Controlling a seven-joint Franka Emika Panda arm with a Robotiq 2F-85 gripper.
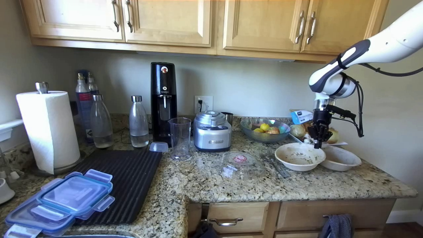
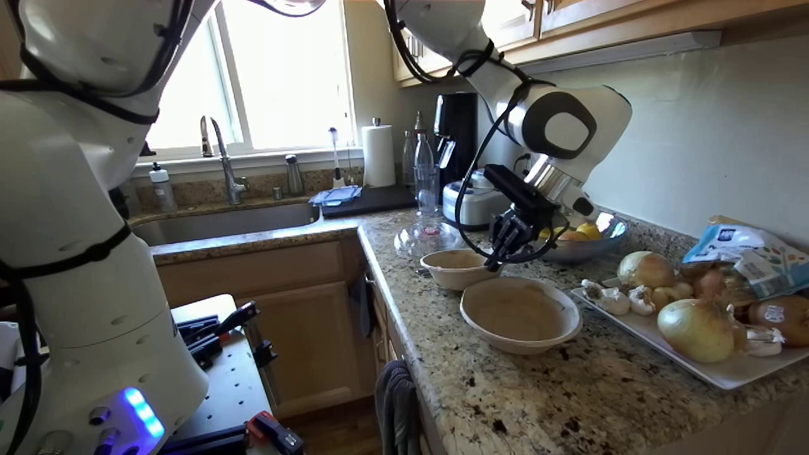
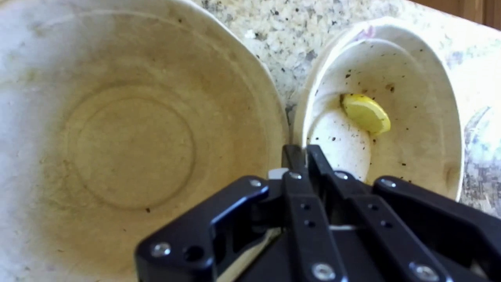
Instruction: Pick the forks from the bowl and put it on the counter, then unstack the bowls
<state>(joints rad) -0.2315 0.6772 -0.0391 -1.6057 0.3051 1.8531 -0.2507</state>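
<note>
Two off-white bowls stand side by side on the speckled counter [image 1: 211, 185]. The stained bowl [image 1: 297, 158] holds a lemon wedge [image 3: 368, 114], seen in the wrist view. The other bowl [image 2: 518, 316] has nothing but stains and a few specks inside. My gripper [image 3: 304, 154] points down where the two rims meet. Its fingertips are nearly together, with the lemon bowl's rim running between them. In an exterior view the gripper [image 1: 318, 143] covers part of that rim. The metal forks [image 1: 281, 169] lie on the counter beside the lemon bowl.
A glass bowl [image 1: 264, 138] of fruit stands behind the bowls. A white plate [image 2: 708, 373] with onions and garlic lies close by. A transparent plastic container [image 1: 239, 167] and a food processor [image 1: 213, 134] sit along the counter. The front edge is near.
</note>
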